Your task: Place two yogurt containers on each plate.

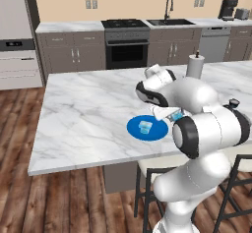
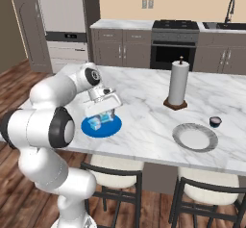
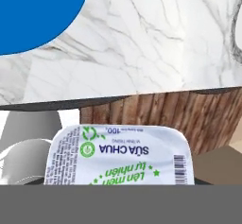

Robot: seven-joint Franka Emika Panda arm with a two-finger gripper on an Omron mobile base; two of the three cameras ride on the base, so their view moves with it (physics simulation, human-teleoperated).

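The jaws grip a light, stiff yogurt cup [image 3: 118, 154] by its sides to the right of the blue plate [image 1: 134, 129] near the tabletop's [image 1: 83, 119] front edge; its foil lid looks puncture-prone.

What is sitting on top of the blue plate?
One pale blue yogurt cup sits on the blue plate. The gripper holds a second cup to the right of the plate. The arm covers part of the plate, so anything there is hidden.

White countertop [image 2: 144, 97] veined grey; bright blue plate [image 2: 111, 127] bearing a pale blue yogurt cup [image 1: 145, 126]. Beside the white paper towel roll [image 2: 177, 83], a grey-silver plate [image 2: 182, 139] and a dark cup [image 2: 215, 121].
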